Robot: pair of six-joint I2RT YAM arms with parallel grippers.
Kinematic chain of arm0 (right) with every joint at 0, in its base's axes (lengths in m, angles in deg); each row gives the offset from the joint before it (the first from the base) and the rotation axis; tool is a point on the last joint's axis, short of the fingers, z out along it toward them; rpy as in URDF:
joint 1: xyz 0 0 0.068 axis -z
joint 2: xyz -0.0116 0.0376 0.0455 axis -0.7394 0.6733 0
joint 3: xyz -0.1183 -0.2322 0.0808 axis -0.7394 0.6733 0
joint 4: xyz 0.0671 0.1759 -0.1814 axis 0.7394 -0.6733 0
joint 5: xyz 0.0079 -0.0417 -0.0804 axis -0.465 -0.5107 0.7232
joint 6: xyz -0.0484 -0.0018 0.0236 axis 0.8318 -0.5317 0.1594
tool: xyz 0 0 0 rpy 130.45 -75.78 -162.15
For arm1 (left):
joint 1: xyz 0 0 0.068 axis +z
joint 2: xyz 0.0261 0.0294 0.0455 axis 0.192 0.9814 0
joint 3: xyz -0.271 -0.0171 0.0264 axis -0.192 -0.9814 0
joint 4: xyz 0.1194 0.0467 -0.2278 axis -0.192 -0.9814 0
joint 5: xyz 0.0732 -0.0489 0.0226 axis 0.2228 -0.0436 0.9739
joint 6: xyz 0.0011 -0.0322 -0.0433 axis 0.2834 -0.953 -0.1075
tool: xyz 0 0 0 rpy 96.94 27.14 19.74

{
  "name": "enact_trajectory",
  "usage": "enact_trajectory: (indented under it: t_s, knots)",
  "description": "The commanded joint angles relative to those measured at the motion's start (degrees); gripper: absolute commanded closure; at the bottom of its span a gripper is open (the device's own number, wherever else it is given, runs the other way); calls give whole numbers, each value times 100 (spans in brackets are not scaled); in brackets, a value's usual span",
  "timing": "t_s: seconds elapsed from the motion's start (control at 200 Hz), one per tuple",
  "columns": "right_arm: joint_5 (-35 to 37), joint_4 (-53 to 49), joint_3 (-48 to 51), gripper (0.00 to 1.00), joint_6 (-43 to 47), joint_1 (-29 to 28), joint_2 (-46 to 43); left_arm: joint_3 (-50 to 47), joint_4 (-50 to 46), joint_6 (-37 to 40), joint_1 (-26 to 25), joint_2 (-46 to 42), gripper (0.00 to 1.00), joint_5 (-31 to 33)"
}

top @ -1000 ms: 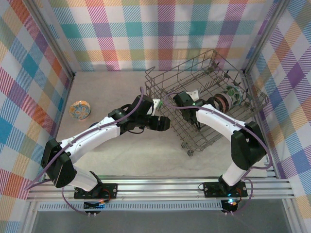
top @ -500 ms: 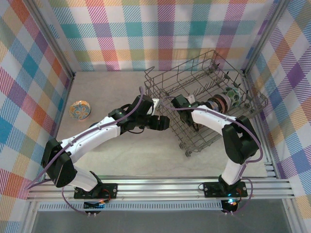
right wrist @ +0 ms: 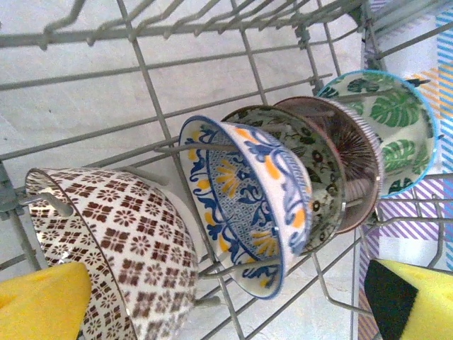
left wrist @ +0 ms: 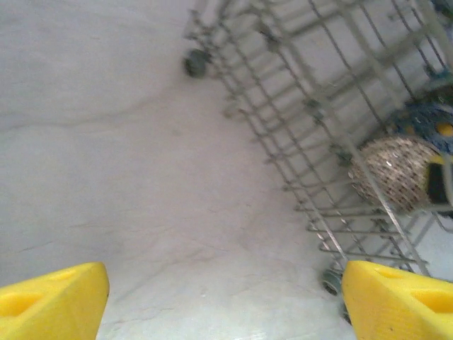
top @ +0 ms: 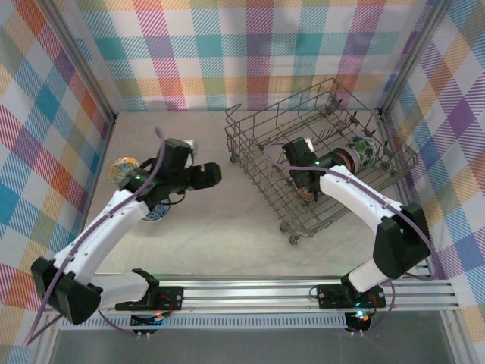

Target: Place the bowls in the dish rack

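Swinging left since a second ago, the left gripper point(top: 206, 176) has drawn back from the dish rack point(top: 254, 136), which now lies ahead of it. Its fingers are spread and empty. An orange-teal bowl point(top: 123, 171) sits well behind it. The right gripper point(right wrist: 233, 304) has widened, jaws apart, with five bowls point(right wrist: 248, 205) racked on edge just ahead.

Your left fingers point(left wrist: 49, 301) are cut off by the bottom edge. Beyond them the dish rack point(left wrist: 297, 120) is blurred, its wires half masking the beige lattice bowl point(left wrist: 396, 170). Your right fingers point(right wrist: 42, 304) are cropped too. Ahead of them, the blue-and-orange bowl point(right wrist: 244, 198) hides most of the dark floral bowl point(right wrist: 322, 184). Behind your left fingers, the arm covers part of another bowl point(top: 159, 216).
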Motion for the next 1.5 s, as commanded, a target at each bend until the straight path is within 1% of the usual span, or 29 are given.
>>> enact_trajectory:
  t_s: [0.0, 0.1, 0.255, 0.35, 0.415, 0.425, 0.48, 0.635, 0.925, 1.05, 1.26, 1.495]
  knots:
    - [-225, -195, -97, 1, 245, 41, -70, -225, -1190, -184, 650, -269, 12, 413]
    - [-257, -248, -116, 1, 149, 120, -217, -418, -1673, -52, 1523, -420, 11, 407]
    - [-366, -351, -185, 1, 33, 214, -414, -928, -1726, 54, 2921, -388, 10, -207]
    - [-373, -345, -169, 1, 33, 241, -538, -1278, -1539, 21, 3476, -231, 10, -487]
    - [-373, -329, -133, 1, 17, 266, -609, -1508, -1389, -31, 3734, -67, 10, -668]
    - [-502, -328, -128, 0, 17, 267, -615, -1536, -1364, -37, 3759, -39, 11, -696]
    - [-573, -301, -90, 1, 9, 285, -652, -1697, -1223, -63, 3818, 84, 11, -722]
    - [-621, -257, -9, 1, -31, 322, -685, -1961, -820, -19, 3862, 438, 16, -464]
    - [-630, -339, -9, 1, -95, 360, -680, -1909, -225, 163, 3929, 1282, 29, -459]
    - [-620, -415, -51, 1, -132, 364, -693, -1945, -34, 194, 3936, 1532, 40, -665]
    - [-578, -626, -240, 1, -235, 366, -597, -2107, 257, 179, 3936, 1437, 69, -1034]
    - [-533, -812, -529, 1, -380, 372, -614, -2207, 399, 172, 3898, 1096, 86, -1482]
